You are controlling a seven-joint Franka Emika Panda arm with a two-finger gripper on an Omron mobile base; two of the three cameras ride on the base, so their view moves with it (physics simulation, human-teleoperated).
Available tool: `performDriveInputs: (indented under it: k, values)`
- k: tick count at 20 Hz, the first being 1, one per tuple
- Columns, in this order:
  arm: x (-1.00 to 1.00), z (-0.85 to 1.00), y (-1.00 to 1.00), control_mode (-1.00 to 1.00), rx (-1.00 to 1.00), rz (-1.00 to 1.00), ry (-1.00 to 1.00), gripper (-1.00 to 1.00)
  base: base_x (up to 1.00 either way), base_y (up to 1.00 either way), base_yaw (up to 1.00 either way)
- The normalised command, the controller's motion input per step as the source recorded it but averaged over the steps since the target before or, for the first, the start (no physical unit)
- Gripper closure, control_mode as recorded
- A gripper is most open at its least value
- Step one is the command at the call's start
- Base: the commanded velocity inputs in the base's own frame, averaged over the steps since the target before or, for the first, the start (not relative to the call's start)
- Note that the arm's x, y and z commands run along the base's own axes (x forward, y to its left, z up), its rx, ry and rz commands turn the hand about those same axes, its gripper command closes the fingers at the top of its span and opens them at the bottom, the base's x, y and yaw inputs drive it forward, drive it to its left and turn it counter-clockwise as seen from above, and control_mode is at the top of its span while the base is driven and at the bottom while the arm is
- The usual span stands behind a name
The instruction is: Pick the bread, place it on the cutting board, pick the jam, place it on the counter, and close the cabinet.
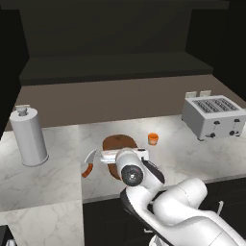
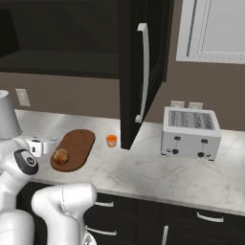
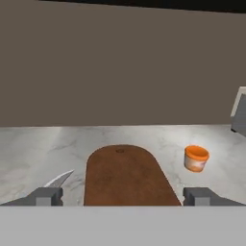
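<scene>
The bread, a small golden-brown roll, lies on the near end of the dark reddish-brown cutting board. My gripper is open, its fingertips spread wide over the board's near end with nothing between them. In the right base view the hand sits just left of the roll. The jam, a tiny orange jar, stands upright on the marble counter to the right of the board, apart from it. The black cabinet door hangs open above the counter. The arm hides part of the board.
An orange-handled knife lies left of the board, its blade near my left fingertip. A tall grey canister stands at the far left. A silver toaster sits at the right, past the open door.
</scene>
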Motion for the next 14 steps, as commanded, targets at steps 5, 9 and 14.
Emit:
performDriveInputs:
  k: [5,9,14]
  values:
    - [-0.10,0.24,0.00,-1.00,0.00,0.00,-0.06,-1.00,0.00,0.00,0.00]
    - [-0.13,0.28,0.00,-1.00,0.00,0.00,-0.05,-1.00,0.00,0.00,0.00]
    - [-0.11,0.33,0.00,-1.00,0.00,0.00,-0.05,-1.00,0.00,0.00,0.00]
